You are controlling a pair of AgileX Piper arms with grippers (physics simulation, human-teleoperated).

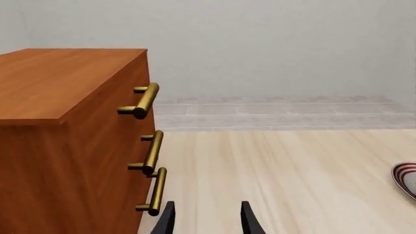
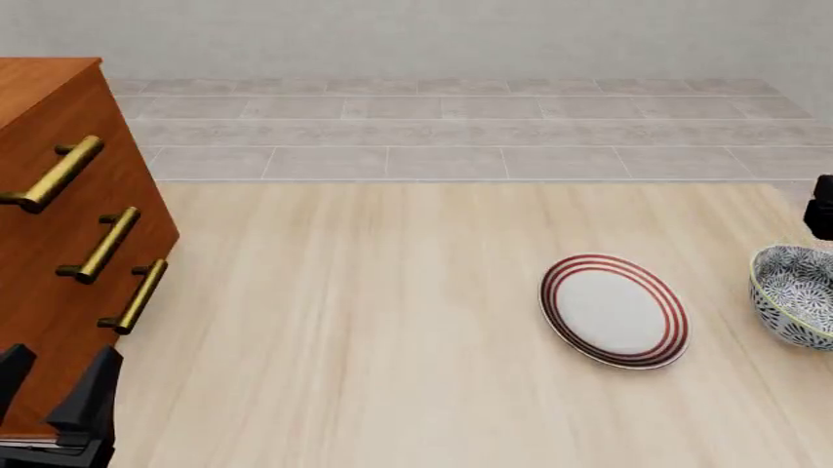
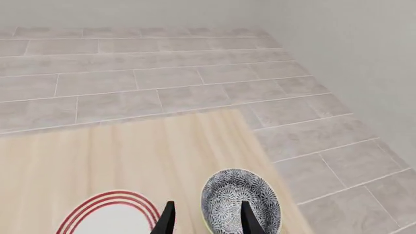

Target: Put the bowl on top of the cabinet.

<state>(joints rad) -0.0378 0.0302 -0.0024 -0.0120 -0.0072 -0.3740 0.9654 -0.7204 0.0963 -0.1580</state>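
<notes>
Bowl (image 2: 797, 308): blue-white floral, on table (image 2: 365, 331) at far right edge, just beside red-ringed plate (image 2: 614, 310), well apart from cabinet (image 2: 53, 234).

Cabinet: far left, three brass handles (image 2: 104, 245).

Our right gripper (image 3: 204, 218): above bowl, fingers parted, holding nothing.

Our left gripper (image 1: 206, 219): beside cabinet front, fingers parted, holding nothing.

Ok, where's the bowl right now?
In the front view the bowl sits at the table's far right edge, just right of the red-ringed plate, far from the cabinet.
</notes>
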